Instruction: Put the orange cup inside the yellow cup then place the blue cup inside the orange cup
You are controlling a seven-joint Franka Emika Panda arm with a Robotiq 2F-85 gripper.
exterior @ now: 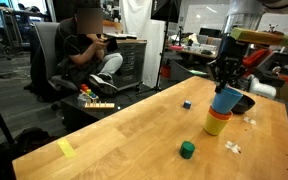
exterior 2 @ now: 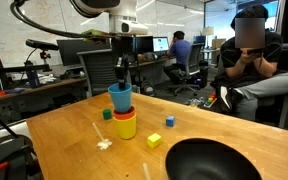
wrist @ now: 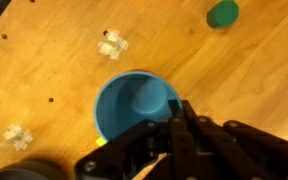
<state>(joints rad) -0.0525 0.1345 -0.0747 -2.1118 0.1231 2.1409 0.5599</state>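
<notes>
Office desks, monitors and a seated person (exterior 2: 246, 60) filled the lab behind a wide wooden bench (exterior: 134, 130), where the Panda arm (exterior 2: 121, 45) reached straight down over a stack of cups. At the near edge in an exterior view sat a dark bowl (exterior 2: 214, 160), well apart from the stack. At the base of the stack stood the yellow cup (exterior 2: 125, 127), with the orange cup (exterior 2: 124, 114) already nested in it and showing only as a band. The blue cup (exterior 2: 120, 97) rose from the orange one, standing high and, in an exterior view (exterior: 225, 100), leaning a little, so it looked only partly seated. The gripper (wrist: 180, 115) was drawn narrow on the blue cup's rim, one finger apparently inside the wall. A green block (exterior 2: 107, 114) lay just beside the stack, a yellow block (exterior 2: 154, 141) and a small blue block (exterior 2: 169, 121) nearby, and white scraps (wrist: 112, 44) dotted the wood. The risk from here lay in the release: a tilted cup let go early could wedge crooked or tip off, and a finger dragging on the inner wall during the lift could pull the blue cup back out or topple the light stack.
</notes>
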